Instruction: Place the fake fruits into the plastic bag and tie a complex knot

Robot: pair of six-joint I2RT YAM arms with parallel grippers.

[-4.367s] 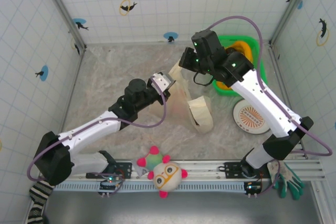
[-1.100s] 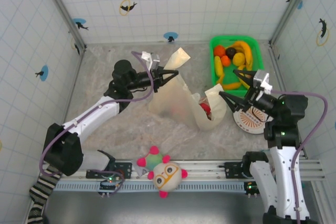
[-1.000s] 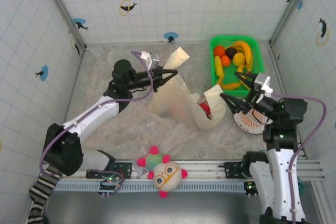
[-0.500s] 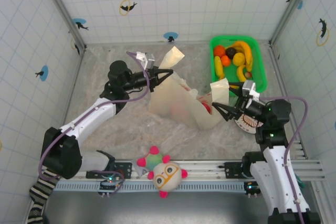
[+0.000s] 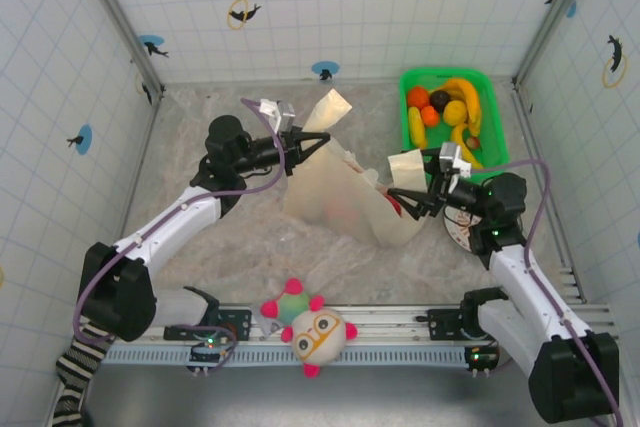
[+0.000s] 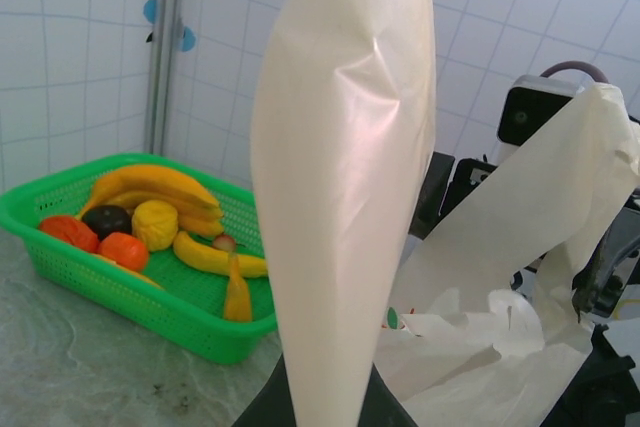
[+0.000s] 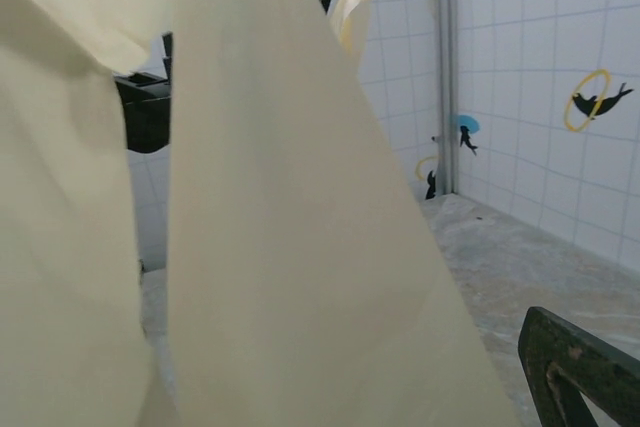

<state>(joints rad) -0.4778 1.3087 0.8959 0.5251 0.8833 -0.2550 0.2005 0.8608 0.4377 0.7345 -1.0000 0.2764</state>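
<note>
The cream plastic bag [image 5: 335, 197] sits mid-table with its mouth up and something red [image 5: 393, 206] showing inside it. My left gripper [image 5: 316, 141] is shut on the bag's left handle strip [image 6: 345, 197], which it holds up and taut. My right gripper [image 5: 401, 203] is open, and the right handle strip [image 5: 408, 163] stands between its spread jaws. In the right wrist view that strip [image 7: 280, 247] is very close, with one dark finger [image 7: 575, 367] beside it. More fake fruits [image 5: 446, 107], bananas, orange, red and dark ones [image 6: 150, 222], lie in the green basket. No knot shows.
The green basket [image 5: 498, 142] stands at the back right, its rim [image 6: 150, 307] close to the bag. A round white and orange disc [image 5: 467, 232] lies under my right arm. A pink-spiked plush toy [image 5: 312, 329] sits on the front rail. Tiled walls close in three sides.
My right gripper has moved to the bag's right handle strip, which now stands between its jaws. My left gripper rose slightly, still holding its strip.
</note>
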